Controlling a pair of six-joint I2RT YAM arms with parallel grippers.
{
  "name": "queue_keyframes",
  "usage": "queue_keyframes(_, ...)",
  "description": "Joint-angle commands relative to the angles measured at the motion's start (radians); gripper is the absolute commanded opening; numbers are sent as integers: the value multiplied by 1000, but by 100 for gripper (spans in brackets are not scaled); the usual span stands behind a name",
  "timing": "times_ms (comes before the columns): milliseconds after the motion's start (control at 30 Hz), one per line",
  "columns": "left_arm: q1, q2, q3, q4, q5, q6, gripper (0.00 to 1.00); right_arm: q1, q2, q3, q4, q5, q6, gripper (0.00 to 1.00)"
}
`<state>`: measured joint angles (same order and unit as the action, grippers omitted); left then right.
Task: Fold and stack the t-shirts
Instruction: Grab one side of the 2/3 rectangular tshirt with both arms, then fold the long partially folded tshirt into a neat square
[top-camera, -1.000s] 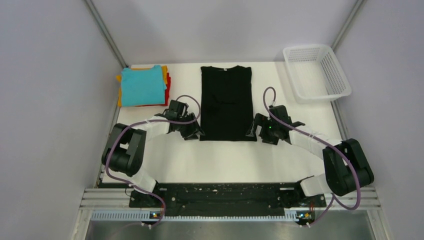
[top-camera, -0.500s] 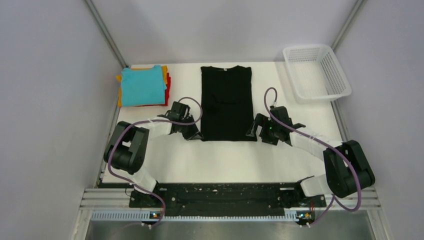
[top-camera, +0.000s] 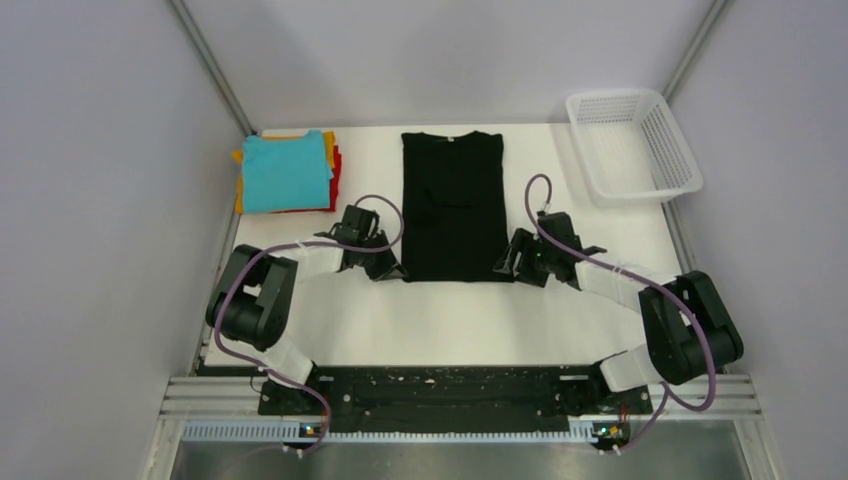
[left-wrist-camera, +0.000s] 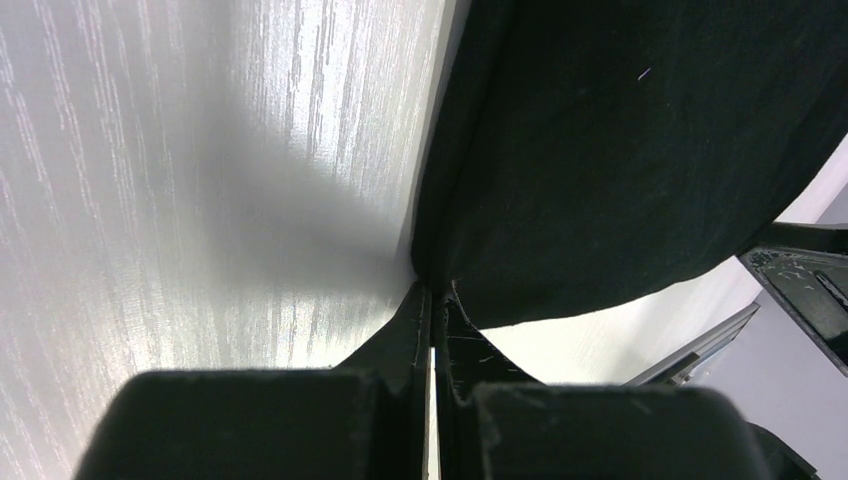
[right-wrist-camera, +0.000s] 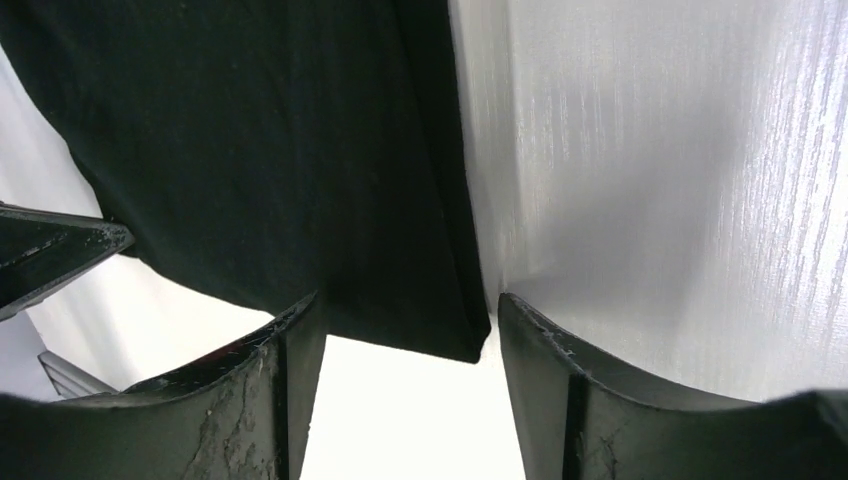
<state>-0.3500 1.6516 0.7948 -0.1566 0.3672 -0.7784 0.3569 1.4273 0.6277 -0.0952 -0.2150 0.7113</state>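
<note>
Top external view: clamped the left pincer (top-camera: 388, 268) (left-wrist-camera: 432, 290) tight on the black t-shirt (top-camera: 455, 200) at the hem corner pinched between its tips, seemingly ready to lift for a fold. Held the right pincer (top-camera: 508, 262) (right-wrist-camera: 405, 305) spread wide, straddling the opposite corner, not yet gripped. Edged that pincer nearer the cloth since half a second earlier. Left the folded stack (top-camera: 285, 170) well beyond the left pincer.

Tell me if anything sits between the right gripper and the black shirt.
Nothing visible does. The right gripper is open, its fingers straddling the black shirt at its near right corner, with only bare table beside the cloth.
</note>
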Motion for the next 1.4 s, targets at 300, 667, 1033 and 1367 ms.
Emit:
queue_keyframes(300, -4, -9, -40, 15, -70, -17, 0, -4, 15, -64, -29, 0, -2, 44)
queue_keyframes(667, -7, -90, -113, 7, -52, 25, 0, -5, -18, -93, -50, -61, -40, 0)
queue_keyframes(1033, -83, -589, -389, -203, -73, -43, 0, 101, -415, -189, -343, -193, -5, 0)
queue_keyframes(1367, -196, -1192, -370, -560, -161, -187, 0, 258, -735, -141, -530, -152, 124, 0)
